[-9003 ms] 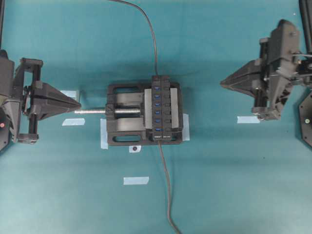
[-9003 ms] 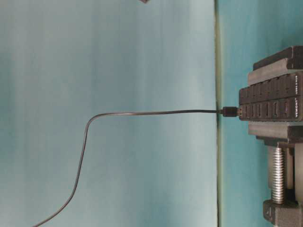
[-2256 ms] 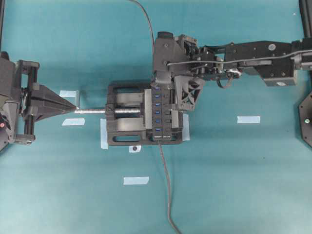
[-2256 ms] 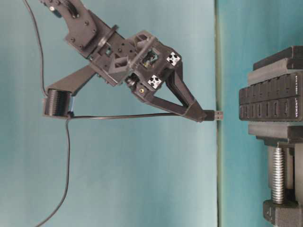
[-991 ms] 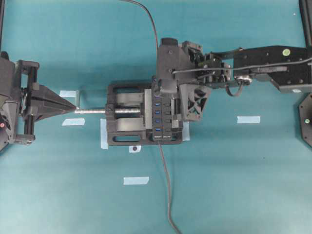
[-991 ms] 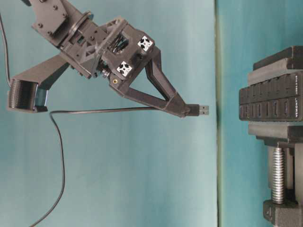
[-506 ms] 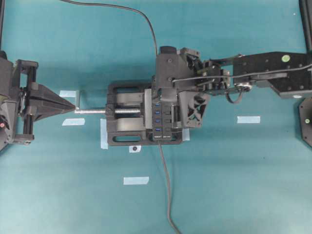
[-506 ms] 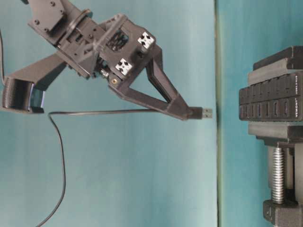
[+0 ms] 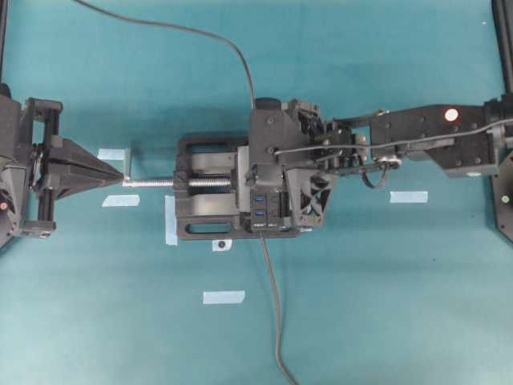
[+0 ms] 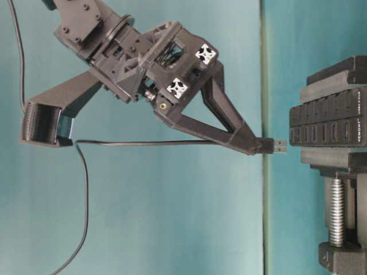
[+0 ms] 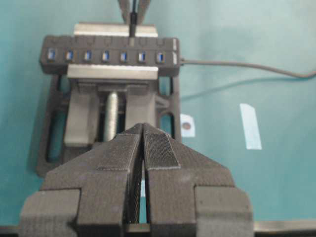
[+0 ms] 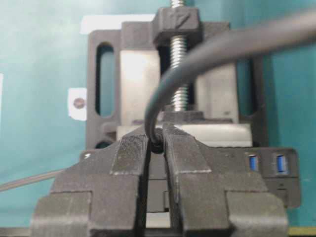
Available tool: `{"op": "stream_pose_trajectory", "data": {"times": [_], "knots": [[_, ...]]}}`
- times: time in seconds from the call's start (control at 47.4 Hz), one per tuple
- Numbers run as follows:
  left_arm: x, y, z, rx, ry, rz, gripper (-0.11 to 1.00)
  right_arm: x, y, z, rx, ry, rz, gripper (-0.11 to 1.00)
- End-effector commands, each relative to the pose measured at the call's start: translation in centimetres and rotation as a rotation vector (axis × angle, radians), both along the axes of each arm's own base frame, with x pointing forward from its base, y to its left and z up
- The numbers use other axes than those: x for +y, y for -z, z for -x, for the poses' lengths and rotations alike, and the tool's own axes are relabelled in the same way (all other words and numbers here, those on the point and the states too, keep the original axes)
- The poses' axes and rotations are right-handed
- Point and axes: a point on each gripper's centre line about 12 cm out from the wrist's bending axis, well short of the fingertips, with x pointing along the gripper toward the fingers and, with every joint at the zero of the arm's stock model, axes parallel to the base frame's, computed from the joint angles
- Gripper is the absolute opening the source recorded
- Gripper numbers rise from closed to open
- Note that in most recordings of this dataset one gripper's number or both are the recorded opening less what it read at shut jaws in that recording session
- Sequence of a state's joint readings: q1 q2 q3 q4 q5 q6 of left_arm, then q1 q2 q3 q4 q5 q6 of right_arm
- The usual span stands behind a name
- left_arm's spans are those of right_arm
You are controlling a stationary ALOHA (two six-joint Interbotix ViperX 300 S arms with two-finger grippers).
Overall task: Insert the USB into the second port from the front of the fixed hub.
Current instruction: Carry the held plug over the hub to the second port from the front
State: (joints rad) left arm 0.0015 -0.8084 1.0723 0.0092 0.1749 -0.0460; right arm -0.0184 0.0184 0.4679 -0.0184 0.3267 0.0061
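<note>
My right gripper [image 9: 258,175] is shut on the USB [image 10: 276,146], a small black plug with a silver tip. It holds the plug pointing at the fixed hub [image 10: 330,123], with the tip a small gap off the slotted face. In the right wrist view the fingers [image 12: 131,153] pinch the plug [image 12: 156,144], and its cable [image 12: 207,59] arcs up and away. From above, the gripper covers most of the hub [image 9: 268,218]; two blue slots show below it. In the left wrist view the plug [image 11: 132,24] hangs over the hub's row [image 11: 108,57]. My left gripper [image 9: 124,171] is shut and empty.
The hub is clamped in a black vise [image 9: 204,192] whose silver screw [image 9: 152,183] points at my left gripper. The hub's own cable [image 9: 274,305] runs to the front edge. Bits of pale tape [image 9: 223,297] lie on the teal table.
My right gripper has moved along the hub toward the front and brought the plug closer to the hub's face. The cable trails after it. The left arm has not moved.
</note>
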Motion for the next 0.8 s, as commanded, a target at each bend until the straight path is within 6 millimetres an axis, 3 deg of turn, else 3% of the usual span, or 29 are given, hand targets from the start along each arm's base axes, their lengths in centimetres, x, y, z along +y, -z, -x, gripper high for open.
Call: {"op": "stream_pose_trajectory", "data": {"times": [0.0, 0.78], "knots": [[0.0, -0.5, -0.2, -0.015, 0.001, 0.001, 0.0, 0.4, -0.7, -0.2, -0.028, 0.001, -0.011, 0.08], [0.0, -0.3, -0.1, -0.011, -0.001, 0.001, 0.0, 1.3, 1.6, -0.2, 0.017, -0.005, -0.026, 0.08]]}}
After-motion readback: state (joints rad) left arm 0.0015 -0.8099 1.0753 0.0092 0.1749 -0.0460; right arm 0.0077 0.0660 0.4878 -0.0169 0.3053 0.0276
